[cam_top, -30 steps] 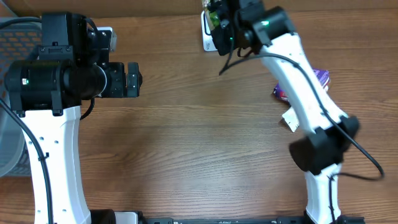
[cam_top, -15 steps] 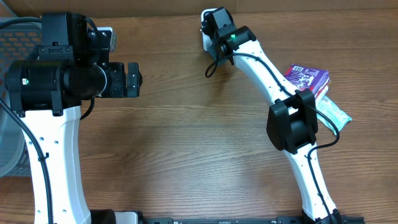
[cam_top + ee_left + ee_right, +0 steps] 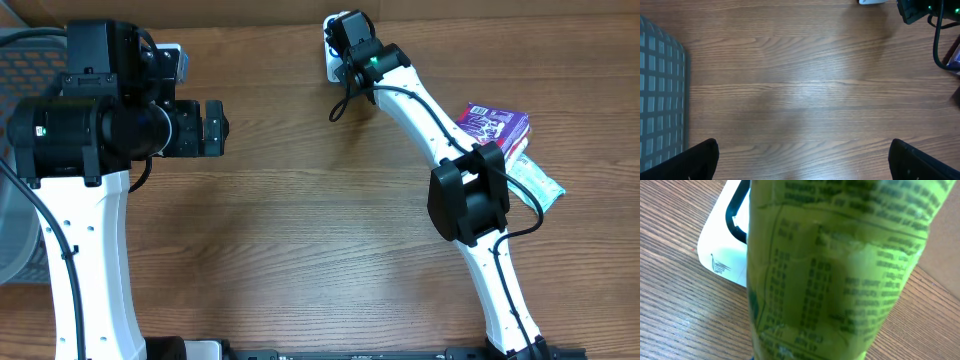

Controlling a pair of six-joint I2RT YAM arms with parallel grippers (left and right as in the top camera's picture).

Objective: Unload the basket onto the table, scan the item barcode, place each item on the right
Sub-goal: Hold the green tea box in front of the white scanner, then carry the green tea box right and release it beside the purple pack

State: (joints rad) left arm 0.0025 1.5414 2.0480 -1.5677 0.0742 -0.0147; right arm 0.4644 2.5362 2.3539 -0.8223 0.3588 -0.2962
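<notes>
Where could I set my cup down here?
The wide bare wood between the left arm and right arm is free. Crowded: the far edge by the white scanner, and the right side around the purple packet and pale packet.

glossy crinkled green packet (image 3: 840,270), white plastic scanner (image 3: 722,245), matt wood-grain table (image 3: 300,230)

Wide-spread left gripper (image 3: 805,162): bare table (image 3: 800,90) ahead, free passage; grey basket (image 3: 660,100) walls off one side. Right gripper (image 3: 348,38): green packet (image 3: 840,270) fills front, white scanner (image 3: 720,255) just beyond.
</notes>
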